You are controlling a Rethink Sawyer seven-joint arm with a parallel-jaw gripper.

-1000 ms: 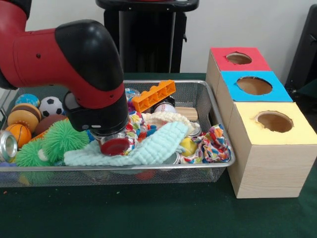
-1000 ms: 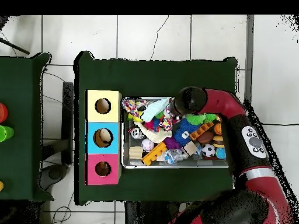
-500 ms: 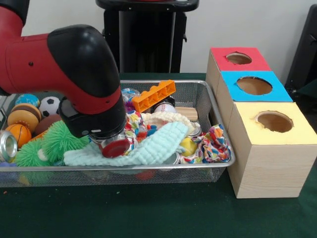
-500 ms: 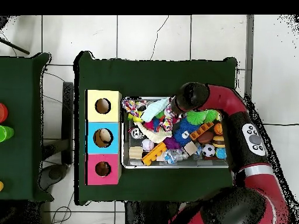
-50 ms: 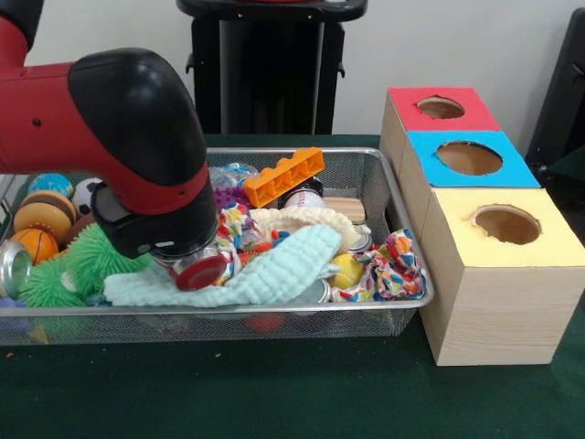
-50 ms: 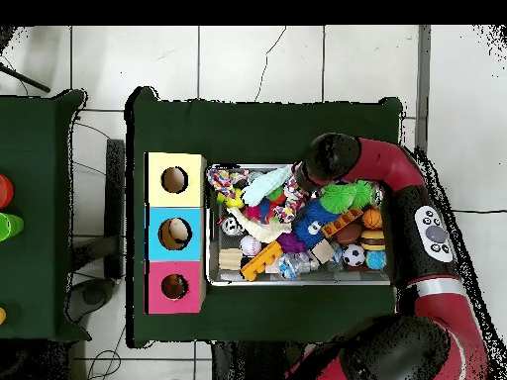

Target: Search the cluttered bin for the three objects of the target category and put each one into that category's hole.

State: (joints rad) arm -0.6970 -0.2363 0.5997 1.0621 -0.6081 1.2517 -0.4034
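Front view: the arm's black wrist hangs low in the wire bin [image 5: 402,229], its gripper [image 5: 196,265] buried at a red disc [image 5: 201,272] beside the pale green cloth [image 5: 265,274]; whether it is open or clamped, I cannot tell. The orange toy brick [image 5: 285,176] lies behind the cloth, and the yellow-topped box [image 5: 498,247] stands just beside the bin

Overhead view: the wrist covers the bin's [image 6: 297,281] upper edge. Whether a grasp is already made doesn't show; if it is, next calls for a lift clear toward the boxes' holes

Wire bin [image 5: 402,306] packed with toys, cans and a pale-green cloth [image 5: 265,274]. Three-hole box [image 5: 498,274], yellow, blue, red tops, stands against its side. Jaws hidden.
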